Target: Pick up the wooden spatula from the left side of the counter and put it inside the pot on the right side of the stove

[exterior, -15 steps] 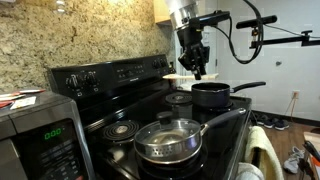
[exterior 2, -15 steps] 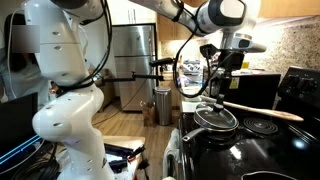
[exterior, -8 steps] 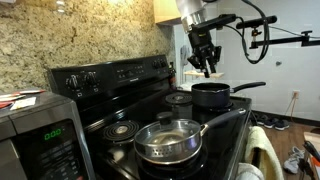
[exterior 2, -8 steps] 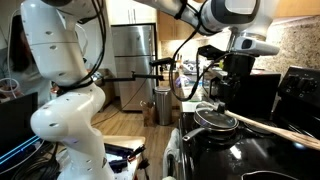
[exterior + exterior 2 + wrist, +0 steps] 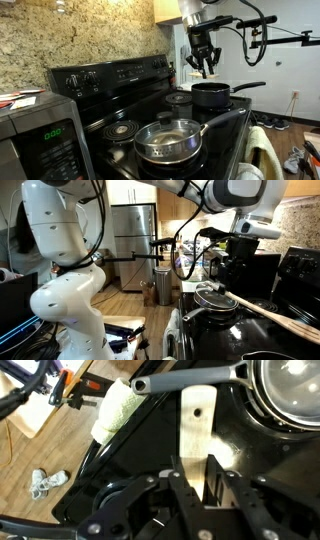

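Observation:
My gripper (image 5: pixel 203 62) hangs in the air just above the black pot (image 5: pixel 212 96), which stands on the back burner of the stove (image 5: pixel 112 74). It is shut on the wooden spatula (image 5: pixel 197 422). In the wrist view the pale flat handle end sticks out between the fingers (image 5: pixel 196 488) over the black stovetop. In an exterior view the gripper (image 5: pixel 236 264) holds the spatula (image 5: pixel 275 312) so that it reaches across the stove. The pot's long handle (image 5: pixel 248 87) points away from the back panel.
A shiny steel pan with a glass lid (image 5: pixel 168 140) sits on the front burner, its handle (image 5: pixel 195 377) reaching toward the stove's edge. A silver microwave (image 5: pixel 40 135) stands beside the stove. A pale rolled cloth (image 5: pixel 113 410) hangs at the stove's front, over wooden floor.
My gripper has carried the spatula sideways to above the black pot and a little lower. The spatula has stayed about level. It has hardly moved in the last half second.

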`<move>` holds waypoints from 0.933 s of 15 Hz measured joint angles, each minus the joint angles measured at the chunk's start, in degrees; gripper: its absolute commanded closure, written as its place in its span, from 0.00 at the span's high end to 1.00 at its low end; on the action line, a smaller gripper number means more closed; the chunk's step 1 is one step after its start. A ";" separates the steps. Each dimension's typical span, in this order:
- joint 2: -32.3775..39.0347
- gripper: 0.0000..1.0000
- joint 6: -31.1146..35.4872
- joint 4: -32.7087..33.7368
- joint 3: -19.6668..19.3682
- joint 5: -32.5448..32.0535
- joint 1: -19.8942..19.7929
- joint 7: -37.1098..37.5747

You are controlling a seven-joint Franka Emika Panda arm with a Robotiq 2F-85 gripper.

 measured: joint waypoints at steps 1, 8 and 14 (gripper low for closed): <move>0.11 0.07 0.38 -0.06 -0.55 1.68 -0.48 0.98; 1.25 0.07 3.40 -1.42 -4.14 13.85 -3.39 5.25; 1.38 0.07 5.26 -4.38 -8.09 24.22 -6.75 5.31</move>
